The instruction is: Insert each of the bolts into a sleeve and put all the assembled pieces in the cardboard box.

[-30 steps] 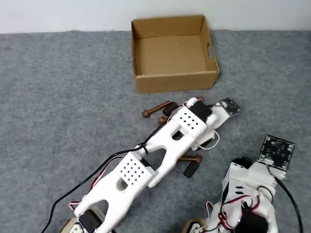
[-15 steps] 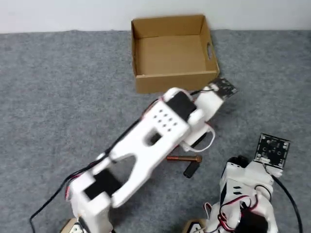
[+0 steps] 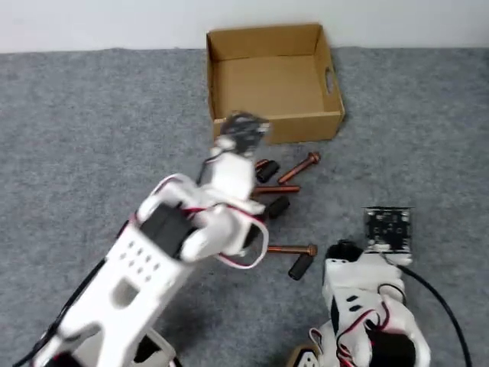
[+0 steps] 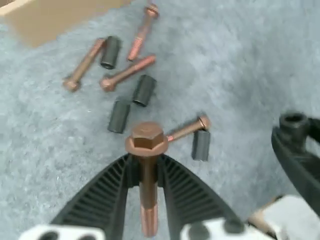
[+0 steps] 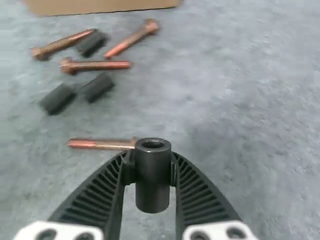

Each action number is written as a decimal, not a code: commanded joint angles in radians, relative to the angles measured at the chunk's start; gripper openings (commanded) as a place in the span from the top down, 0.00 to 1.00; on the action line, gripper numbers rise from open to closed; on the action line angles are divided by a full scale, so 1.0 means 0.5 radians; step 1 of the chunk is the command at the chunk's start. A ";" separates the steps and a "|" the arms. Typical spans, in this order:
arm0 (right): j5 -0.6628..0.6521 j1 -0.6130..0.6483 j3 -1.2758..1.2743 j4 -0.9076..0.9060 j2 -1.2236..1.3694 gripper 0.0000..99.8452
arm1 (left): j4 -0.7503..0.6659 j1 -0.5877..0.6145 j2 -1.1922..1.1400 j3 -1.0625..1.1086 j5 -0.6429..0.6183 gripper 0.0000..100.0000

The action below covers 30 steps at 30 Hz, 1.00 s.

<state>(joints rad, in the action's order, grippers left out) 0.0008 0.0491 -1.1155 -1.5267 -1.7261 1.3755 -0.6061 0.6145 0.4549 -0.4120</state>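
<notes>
Left pincer (image 4: 146, 165): closed on a bolt (image 4: 146, 145), gripped just under the hex head. The head stands above the fingers on the camera side and the shank runs down between the fingers and out below. Right pincer (image 5: 151, 160): closed on a sleeve (image 5: 152, 175), with the bore open toward its own camera.

Worktop (image 3: 92, 138): grey, carpet-like cover. Left arm (image 3: 153, 260) comes in from 7 o'clock and stands high over the middle. Right arm (image 3: 367, 306) sits at 5 o'clock, well apart from it.

Cardboard box (image 3: 306, 126): at 12 o'clock, open top, bare floor showing. No assembled piece lies in it, so the task reads as near its start, at the first mating.

Loose bolts (image 3: 299, 168): four by the left wrist view, scattered at the centre between box and arms. One lies apart at 5 o'clock of the cluster.

Loose sleeves (image 3: 276, 206): four, mixed among the bolts, several just beside one.

Risks, judged:
- The bolt's free end faces away from the camera, clear below the fingers. A sleeve brought in too high may strike the fingers rather than slide on.
- Both parts hang in the air. A small axis mismatch would jam the tip on the sleeve rim and twist either part in its grip.
- A dropped part would land in the cluster and scatter it.
</notes>
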 commanded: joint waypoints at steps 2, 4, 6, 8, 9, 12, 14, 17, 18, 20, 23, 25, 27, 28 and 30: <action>0.012 0.210 0.068 0.112 -0.020 0.99 | -0.166 0.061 0.540 0.281 -0.037 1.00; 0.012 0.244 0.068 0.164 -0.005 0.99 | -0.196 0.077 0.733 0.397 -0.046 1.00; 0.015 0.296 0.055 0.210 -0.002 0.99 | -0.233 0.077 0.911 0.517 -0.052 1.00; 0.015 0.382 0.052 0.244 -0.002 0.99 | -0.298 0.077 1.062 0.631 -0.068 1.00; 0.015 0.440 0.052 0.265 -0.002 0.99 | -0.344 0.077 1.120 0.689 -0.092 1.00; 0.015 0.667 0.043 0.318 -0.002 0.99 | -0.457 0.061 1.304 0.824 -0.110 1.00; 0.012 0.809 -0.018 0.382 -0.002 0.99 | -0.516 0.074 1.415 0.898 -0.110 0.99; 0.012 0.977 -0.080 0.486 -0.002 0.99 | -0.601 0.077 1.605 0.980 -0.107 0.99; 0.012 1.039 -0.092 0.523 -0.002 0.99 | -0.641 0.064 1.672 1.002 -0.107 0.99; 0.012 1.171 -0.107 0.618 -0.002 0.99 | -0.730 0.061 1.801 1.060 -0.107 0.99; 0.006 1.352 -0.157 0.756 0.002 0.99 | -0.807 0.071 1.989 1.158 -0.104 0.99; 0.006 1.413 -0.193 0.836 0.002 0.99 | -0.807 0.071 2.111 1.220 -0.107 0.99; 0.000 1.428 -0.221 0.913 0.002 0.99 | -0.807 0.074 2.228 1.293 -0.110 0.99; 0.000 1.428 -0.230 0.950 0.002 0.99 | -0.810 0.074 2.292 1.330 -0.110 0.99; -0.003 1.444 -0.233 1.005 0.002 0.99 | -0.856 0.077 2.409 1.413 -0.110 0.99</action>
<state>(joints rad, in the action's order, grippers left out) 0.0008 0.7518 -1.2382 -1.0817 -1.7185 0.9981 -0.5738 1.7438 1.1423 -0.4611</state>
